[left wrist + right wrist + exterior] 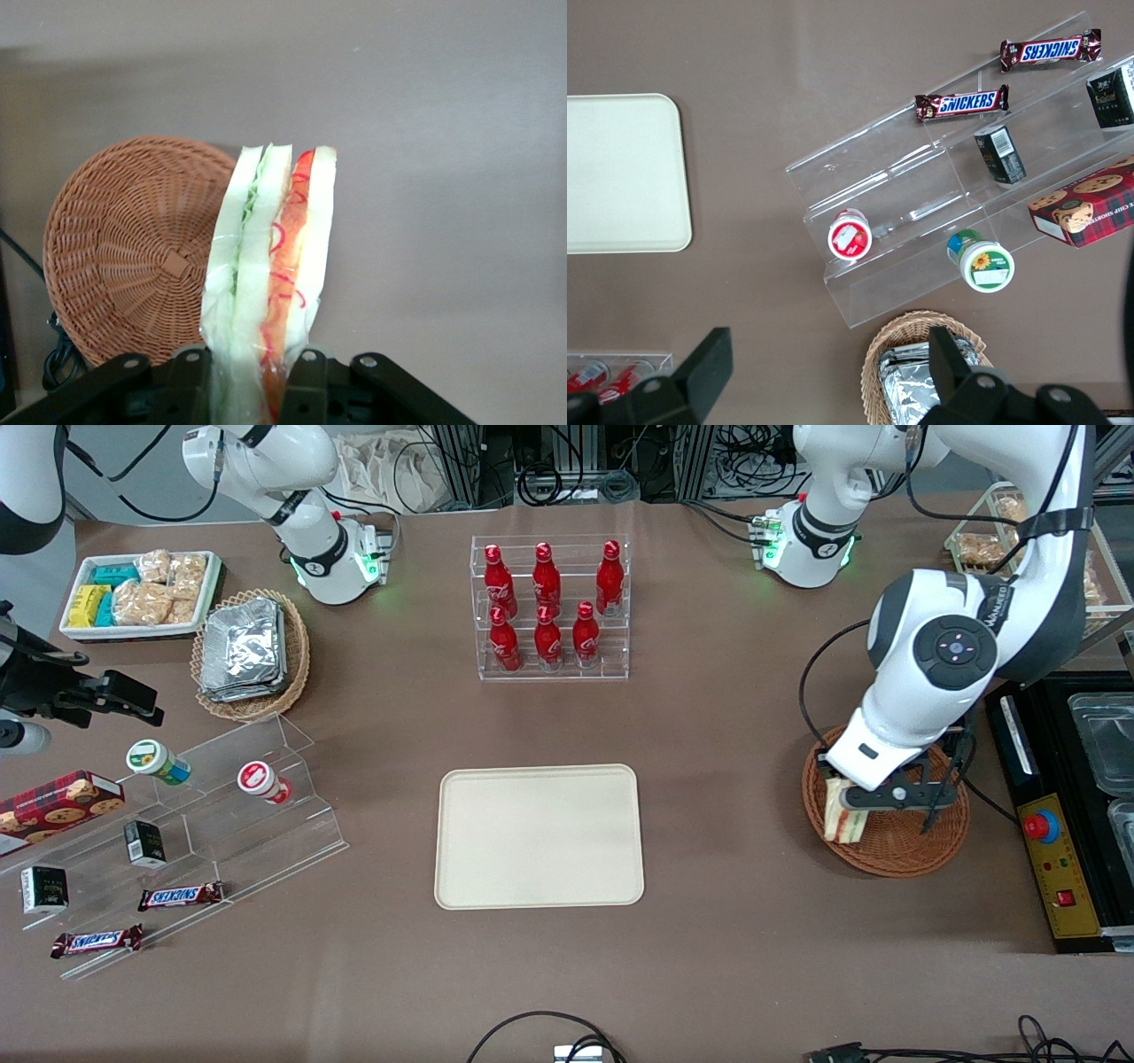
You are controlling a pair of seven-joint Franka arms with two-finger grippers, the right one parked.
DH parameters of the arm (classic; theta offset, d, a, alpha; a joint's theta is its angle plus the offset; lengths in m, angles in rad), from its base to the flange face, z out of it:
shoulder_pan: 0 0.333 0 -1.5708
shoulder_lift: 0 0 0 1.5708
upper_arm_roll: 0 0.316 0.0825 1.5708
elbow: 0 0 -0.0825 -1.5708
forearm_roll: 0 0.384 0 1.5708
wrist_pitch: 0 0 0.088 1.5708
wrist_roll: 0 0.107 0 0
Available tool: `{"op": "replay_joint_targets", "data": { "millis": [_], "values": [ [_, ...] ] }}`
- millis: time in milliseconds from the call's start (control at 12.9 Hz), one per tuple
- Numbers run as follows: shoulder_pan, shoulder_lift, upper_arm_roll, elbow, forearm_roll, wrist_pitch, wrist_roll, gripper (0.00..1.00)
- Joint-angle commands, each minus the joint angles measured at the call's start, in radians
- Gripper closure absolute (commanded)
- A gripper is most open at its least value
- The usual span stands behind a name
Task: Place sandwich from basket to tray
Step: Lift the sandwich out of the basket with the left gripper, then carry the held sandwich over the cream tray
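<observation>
The gripper (852, 802) is hanging over the basket (895, 850), at the rim nearest the tray (539, 836), and its fingers (306, 376) are clenching the sandwich (842, 815) between them. In the left wrist view the sandwich (266, 283) is standing on edge, its long axis running straight out from the fingers, its narrow end pointing away from them and its wider end pinched between the pads. The cut edge is facing the wrist camera, showing white bread slices with a green layer and a red layer between them under clear wrap. The basket (133, 252) is lying below and to one side of the fingers, its woven floor bare, with brown counter (443, 133) under the sandwich's outer end. In the front view the sandwich is hanging just above the basket rim, and the tray is lying flat and bare well apart from the fingers, toward the middle of the counter (709, 717). Farther from the front camera than the tray, red bottles (547, 607) are standing in a clear rack. Toward the parked arm's end, two bars are reading "SNICKERS" (180, 895) on clear steps (221, 815), near a red cookie box (58, 802), and a tan basket is holding foil packets (244, 648).
</observation>
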Motion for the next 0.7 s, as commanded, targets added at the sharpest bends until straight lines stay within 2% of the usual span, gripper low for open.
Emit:
{"op": "replay_joint_targets", "data": {
  "millis": [0, 619],
  "values": [
    [-0.062, 0.098, 0.009, 0.187, -0.003, -0.092, -0.049, 0.80],
    [-0.194, 0.262, 0.009, 0.453, -0.046, -0.149, -0.201, 0.80]
  ]
}}
